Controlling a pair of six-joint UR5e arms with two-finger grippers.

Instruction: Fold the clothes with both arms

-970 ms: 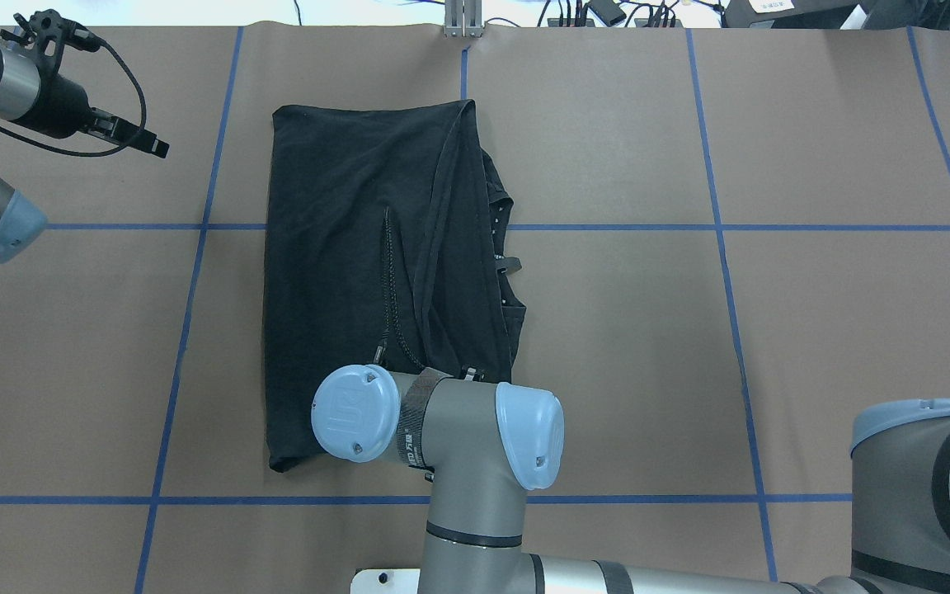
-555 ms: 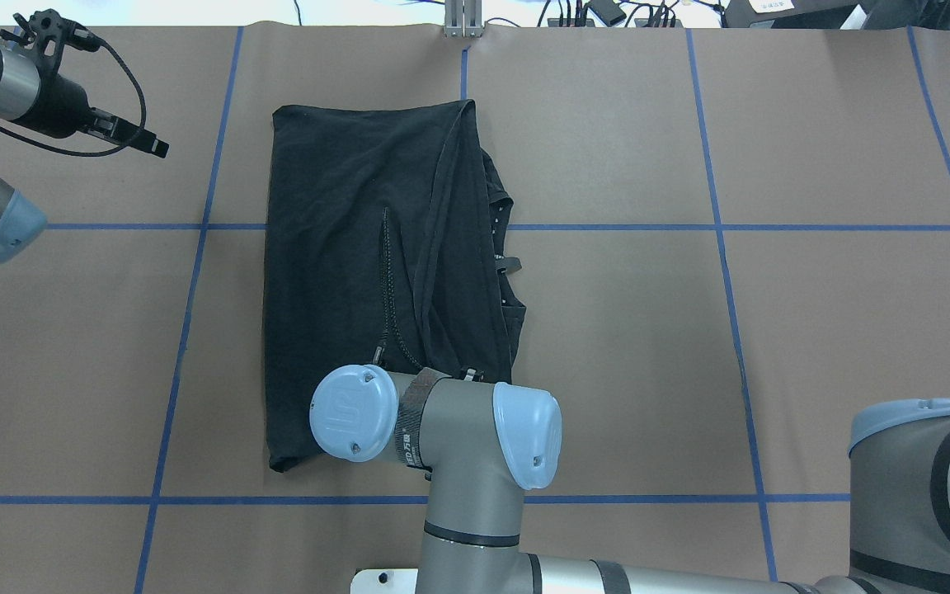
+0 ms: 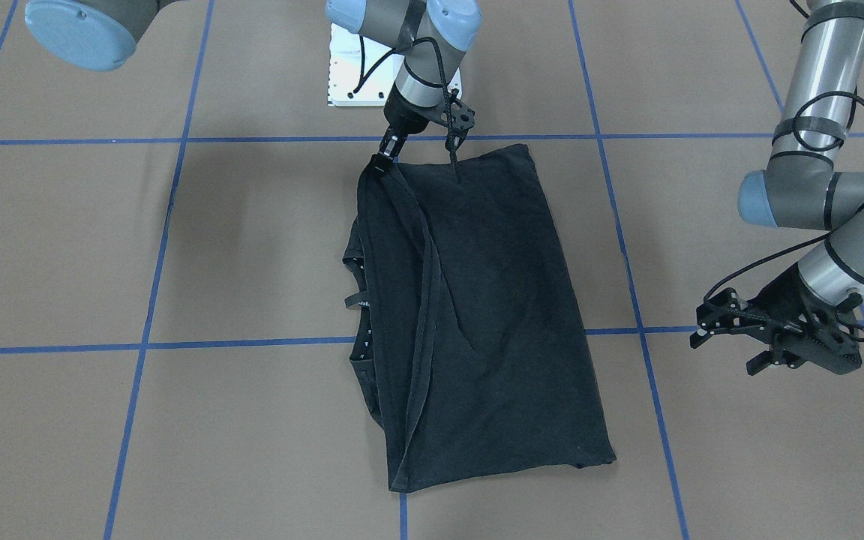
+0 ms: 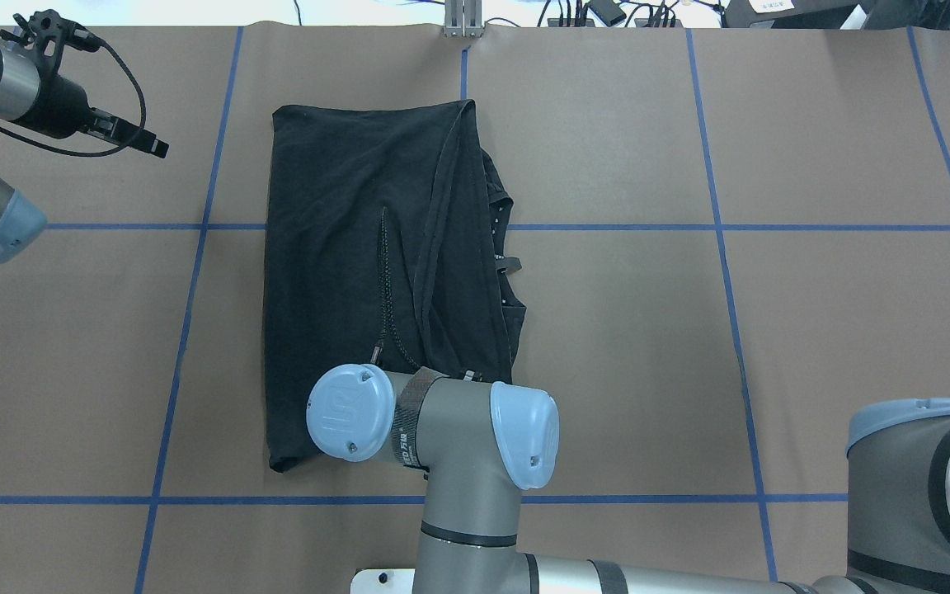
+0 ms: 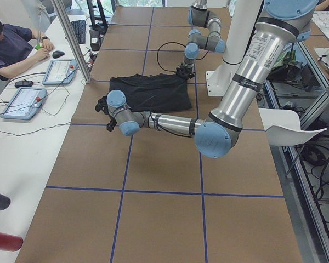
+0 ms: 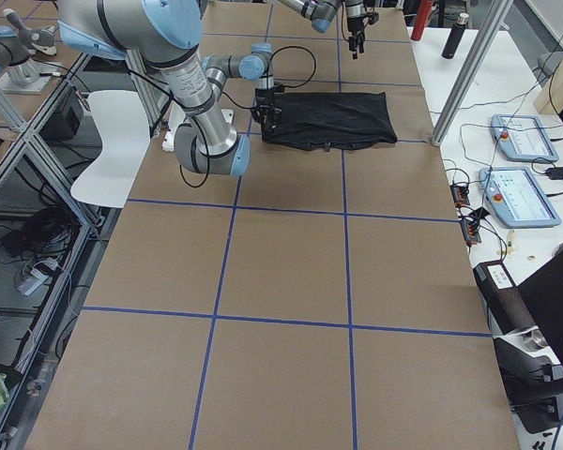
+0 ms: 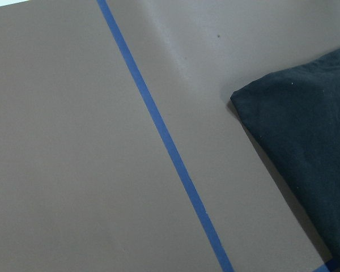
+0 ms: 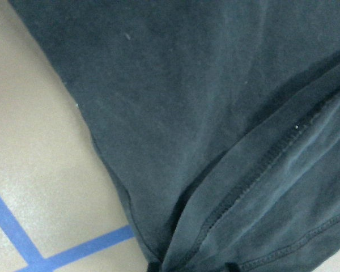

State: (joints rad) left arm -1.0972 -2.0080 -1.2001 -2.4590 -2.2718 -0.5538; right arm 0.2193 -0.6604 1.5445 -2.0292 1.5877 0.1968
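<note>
Robotics lab — tape-gridded table (image 4: 838, 330), teach pendants (image 5: 23, 102), seated person (image 5: 11, 46), aluminium post (image 5: 71, 41).

Right arm (image 4: 458, 462) reaching forward, right gripper (image 3: 381, 161) pointing down, closing on t-shirt (image 3: 492, 315) corner, left gripper (image 3: 726, 351) hovering aside, jaws apart

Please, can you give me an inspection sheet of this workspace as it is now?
Surface: brown table cover, blue tape grid, flat.
Job's things: black t-shirt, folded lengthwise, flat except one near corner.
Clutter: nothing seen.
Grippers: right gripper, fingers part open at the t-shirt corner; left gripper open, beside the cloth, apart.
Cables: black cable from the right wrist hangs over the t-shirt.
Surroundings: person seated at a side desk with control tablets.
</note>
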